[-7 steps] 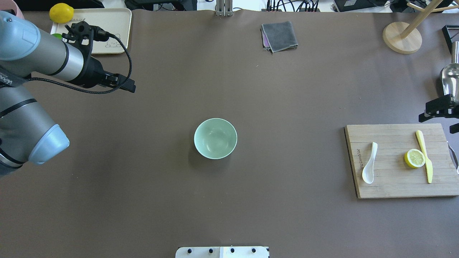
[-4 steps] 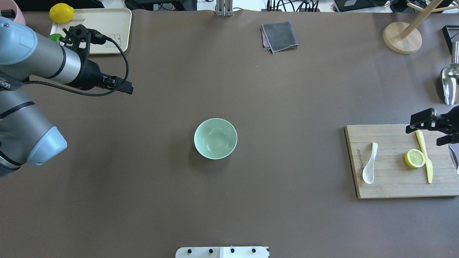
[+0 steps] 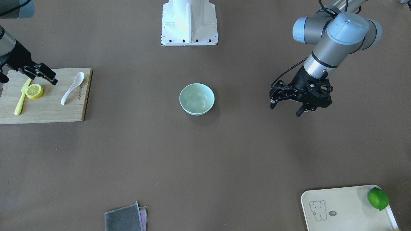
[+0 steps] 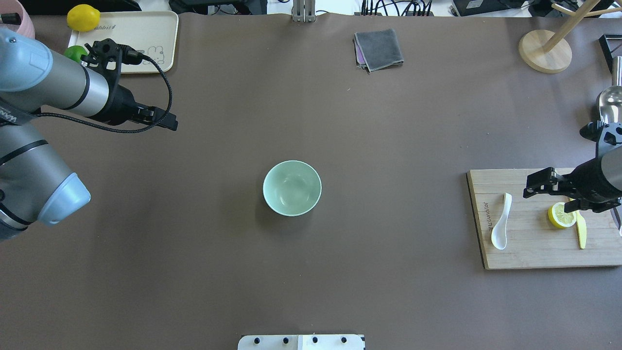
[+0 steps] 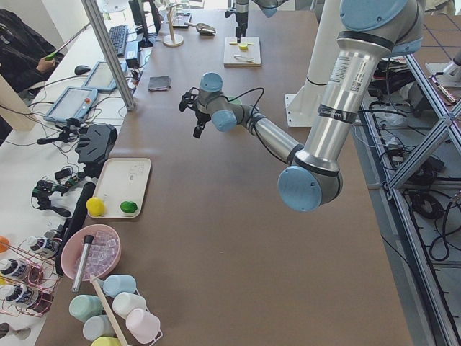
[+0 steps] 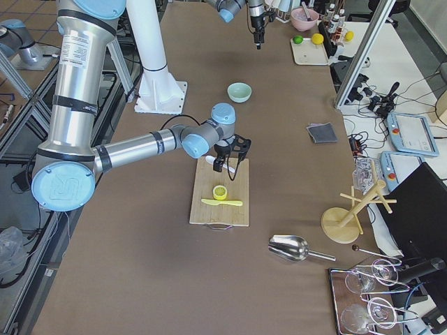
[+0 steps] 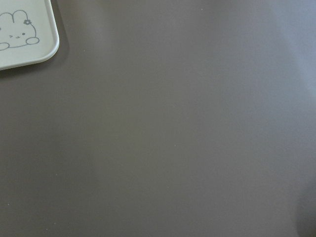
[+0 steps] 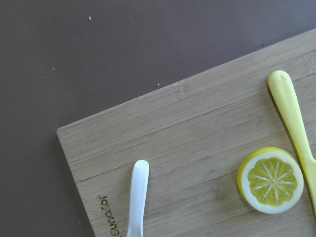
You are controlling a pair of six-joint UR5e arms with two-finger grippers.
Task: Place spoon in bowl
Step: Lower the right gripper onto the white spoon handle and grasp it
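brown table [image 4: 311, 272], everything sits on it. left arm [image 4: 43, 87] comes in over the table's left side, near the tray. left gripper [image 3: 285, 109] hangs over bare table, jaws apart, holding nothing; its wrist cam shows only table and a tray corner. right arm [image 4: 605, 177] reaches in from the right edge. right gripper [image 4: 548, 200] hangs over the cutting board [image 4: 529, 253], jaws spread wide, nothing between them. in the overhead view it sits between the spoon and the lemon half, touching neither as far as i can tell.

cutting board lies flat on the robot's right side of the table. cream tray [image 4: 146, 39] with an animal drawing at the far left corner. green bowl [image 4: 291, 194] upright at mid-table, well apart from the board. folded grey cloth [image 4: 379, 48] toward the far edge.

white spoon [image 4: 500, 228] lies flat on the board, on the side nearest the bowl, scoop toward the robot, handle pointing away. not in the bowl yet. yellow knife [image 4: 581, 233] lies on the board's other side, lemon half [image 4: 560, 217] cut face up, touching or just beside it. lime [image 3: 378, 198] on the tray's edge.
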